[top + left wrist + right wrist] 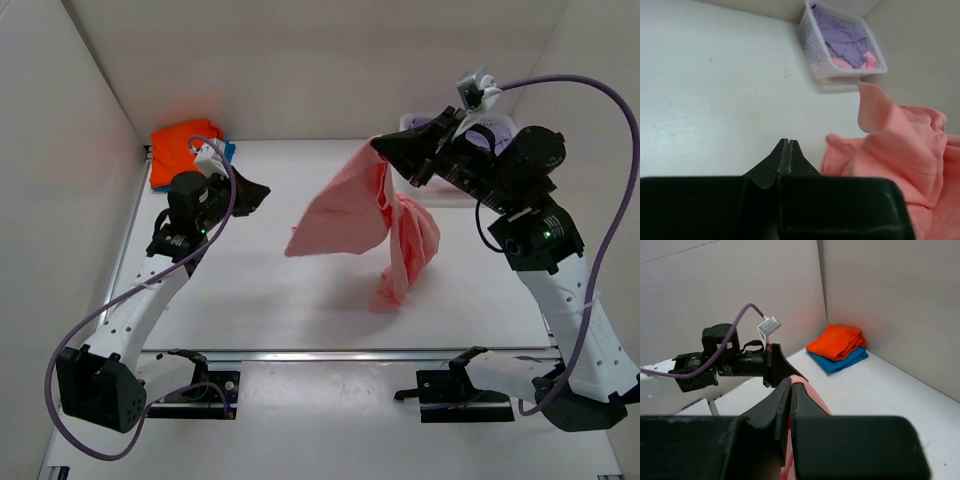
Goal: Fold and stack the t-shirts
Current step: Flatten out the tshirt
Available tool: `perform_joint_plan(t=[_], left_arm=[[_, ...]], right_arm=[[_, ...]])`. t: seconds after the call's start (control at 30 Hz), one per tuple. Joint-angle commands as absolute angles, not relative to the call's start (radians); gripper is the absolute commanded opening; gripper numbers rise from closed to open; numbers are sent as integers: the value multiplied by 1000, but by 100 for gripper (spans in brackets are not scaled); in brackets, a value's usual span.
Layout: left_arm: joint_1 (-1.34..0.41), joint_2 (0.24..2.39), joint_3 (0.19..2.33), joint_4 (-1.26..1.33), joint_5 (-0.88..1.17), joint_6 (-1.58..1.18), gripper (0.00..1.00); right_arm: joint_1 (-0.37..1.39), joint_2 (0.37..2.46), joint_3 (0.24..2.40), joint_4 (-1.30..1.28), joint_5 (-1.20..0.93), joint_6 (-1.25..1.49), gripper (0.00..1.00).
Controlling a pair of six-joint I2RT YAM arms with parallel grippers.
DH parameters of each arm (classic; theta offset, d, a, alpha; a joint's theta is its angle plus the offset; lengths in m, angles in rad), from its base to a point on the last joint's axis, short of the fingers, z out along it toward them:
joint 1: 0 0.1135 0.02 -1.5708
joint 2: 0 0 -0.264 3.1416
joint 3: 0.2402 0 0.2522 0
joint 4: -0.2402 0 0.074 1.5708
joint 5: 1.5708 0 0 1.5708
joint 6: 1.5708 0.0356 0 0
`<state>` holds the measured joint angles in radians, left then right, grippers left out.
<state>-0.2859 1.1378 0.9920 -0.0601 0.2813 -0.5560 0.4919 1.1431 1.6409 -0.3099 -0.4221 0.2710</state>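
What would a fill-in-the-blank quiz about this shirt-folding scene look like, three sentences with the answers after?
1. The right gripper is shut on the salmon-pink t-shirt, while the shut left gripper holds ___.
2. The folded orange t-shirt lies ___ the blue t-shirt.
3. The lavender t-shirt lies in the white basket in the far ___ corner of the table.
Missing words: nothing; on; right.

readable text: none | labels: none | brands: none | numbers: none | signs: none
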Motion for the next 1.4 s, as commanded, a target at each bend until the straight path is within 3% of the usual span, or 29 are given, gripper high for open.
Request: perform_joint_plan(t=[0.0,0.07,0.17,0.33,0.53,0.8,1.17,1.37], left_arm=[[-255,1115,916,-81,336,-552,1],[-246,1098,896,-94,334,-545,3],[-204,1054,865,-84,331,-552,15],[-166,1005,839,-81,382,-526,49],[-161,875,747,24,388,-577,65],[-210,842,612,184,477,-532,73],[-373,1015,653,456,344,-348,72],[-423,1106,724,569,310,-292,78]], right_arm=[[529,1242,1683,-342,-402,225,1],[534,1293,1715,-347,-445,248,0],[586,1425,1784,-386,-433,226,0],[623,1543,1841,-416,-408,202,0],[598,1557,1816,-391,-414,209,0],[589,1499,1775,-385,-434,224,0],[614,1442,1667,-357,-480,267,0],[637,1436,1635,-353,-500,281,0]])
